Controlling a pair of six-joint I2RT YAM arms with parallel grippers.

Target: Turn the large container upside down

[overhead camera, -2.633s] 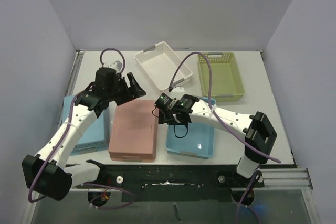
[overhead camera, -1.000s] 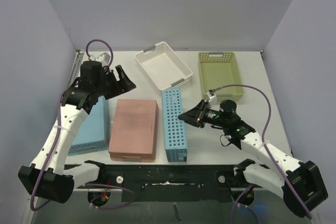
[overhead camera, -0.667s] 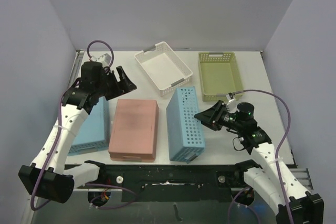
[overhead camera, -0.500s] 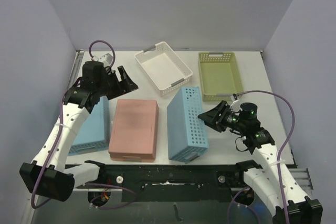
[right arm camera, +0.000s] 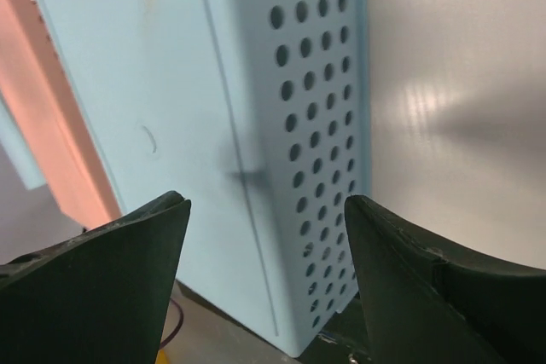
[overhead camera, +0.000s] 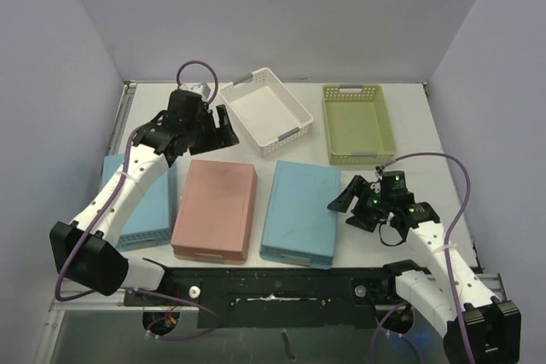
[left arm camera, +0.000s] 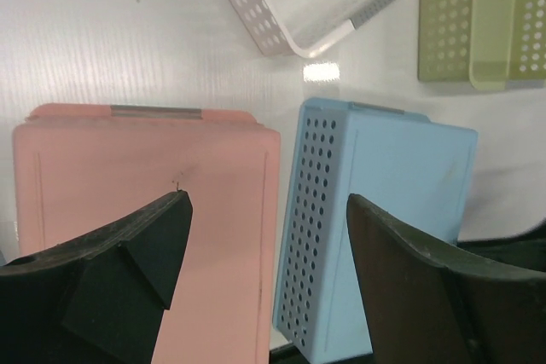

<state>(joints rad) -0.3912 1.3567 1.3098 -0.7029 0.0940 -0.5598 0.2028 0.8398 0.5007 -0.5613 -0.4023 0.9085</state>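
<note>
The large blue container [overhead camera: 299, 210] lies bottom-up on the table [overhead camera: 414, 147] in the lower middle of the overhead frame. Its flat base faces the camera and its open side is pressed down, so whatever is under it cannot be seen. The pink container [overhead camera: 216, 208] just to its left lies the same way, with its inside also hidden. A narrow strip of table shows between the two. At the far left a second blue container [overhead camera: 145, 206] is partly covered by the left arm [overhead camera: 128, 181], and its far end is hard to make out. In the upper middle the white basket [overhead camera: 264, 111] sits open side up at an angle, showing its plain floor. The green basket [overhead camera: 358, 123] to its right is also open side up. In the left wrist view both baskets are cut off by the top edge. The left hand [overhead camera: 223, 124] hangs above the table between the white basket and the pink container, fingers spread wide and holding nothing. The right hand [overhead camera: 350, 208] is just right of the large container, also spread wide and gripping nothing. Its wrist view shows the container's perforated side wall between the fingers, apart from both.
</note>
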